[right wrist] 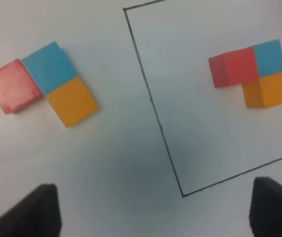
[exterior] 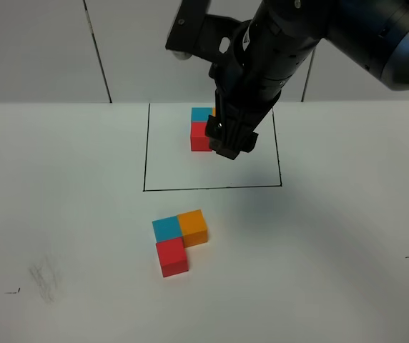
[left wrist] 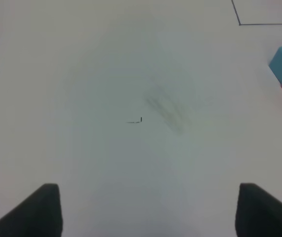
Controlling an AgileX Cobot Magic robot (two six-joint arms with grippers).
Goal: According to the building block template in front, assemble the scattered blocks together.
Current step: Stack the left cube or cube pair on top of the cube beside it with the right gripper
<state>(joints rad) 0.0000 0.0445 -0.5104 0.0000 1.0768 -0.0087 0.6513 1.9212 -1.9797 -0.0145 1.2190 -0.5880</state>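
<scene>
Blocks sit assembled; left claw (left wrist: 148, 186), right claw (right wrist: 154, 183) gape empty.

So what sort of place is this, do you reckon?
Probably a robotics lab test bench: a plain white table with a drawn black rectangle framing a block template, three matching cubes outside it, and a black robot arm overhead.
</scene>
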